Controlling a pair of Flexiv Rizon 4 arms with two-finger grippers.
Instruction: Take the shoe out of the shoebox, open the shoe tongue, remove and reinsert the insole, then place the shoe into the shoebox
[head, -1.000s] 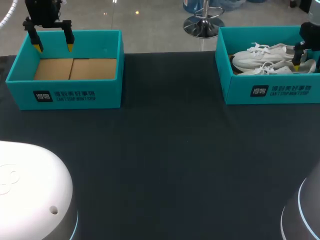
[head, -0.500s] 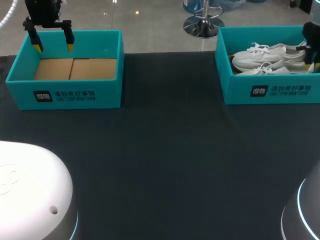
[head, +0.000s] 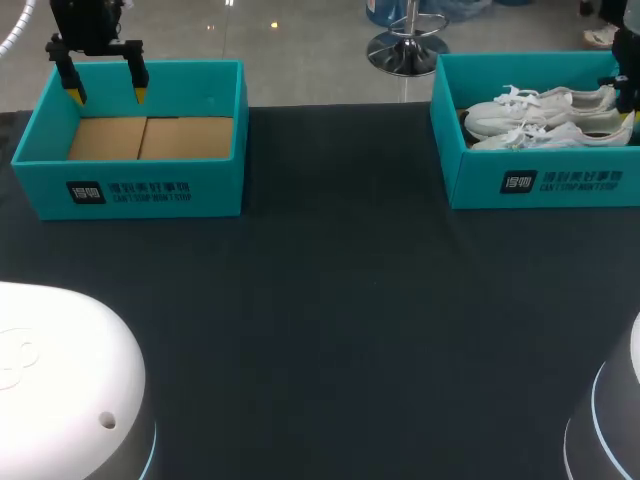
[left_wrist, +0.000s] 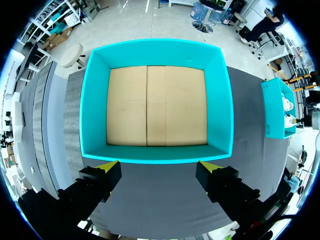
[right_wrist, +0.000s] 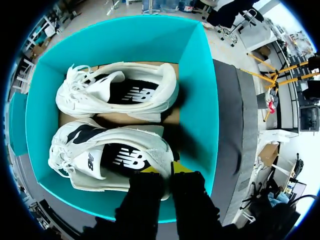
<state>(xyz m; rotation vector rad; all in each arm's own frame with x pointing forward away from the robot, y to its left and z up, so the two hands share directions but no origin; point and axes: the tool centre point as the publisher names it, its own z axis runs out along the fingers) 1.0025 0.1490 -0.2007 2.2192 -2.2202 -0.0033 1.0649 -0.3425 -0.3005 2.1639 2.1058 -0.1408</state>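
— Right gripper (right_wrist: 167, 169) is found low at the heel of the nearer shoe (right_wrist: 100, 155). Its fingers are drawn close and the heel rim is pinched between them, one yellow tip inside the collar and one outside.
— How is the shoe's position recorded?
— It is seen tilted toe-down inside the right shoebox (right_wrist: 200, 100), heel toward the gripper and toe at the opposite wall. A second shoe (right_wrist: 115, 92) is laid parallel just beside it, farther from the gripper.
— Are obstructions noted?
— The box wall is close beside the outer finger. Contact between the two shoes cannot be judged. Well apart across the table (head: 340, 300), the left gripper (left_wrist: 159, 166) is held spread above one wall of the left shoebox (left_wrist: 95, 100), with nothing gripped.
— Materials?
— Smooth white uppers, bunched white laces (right_wrist: 75, 75) and a dark insole (right_wrist: 127, 159) are noted. Both boxes are teal and rectangular. A brown cardboard floor (left_wrist: 155, 105) is noted in the left one. The tabletop is dark and matte.
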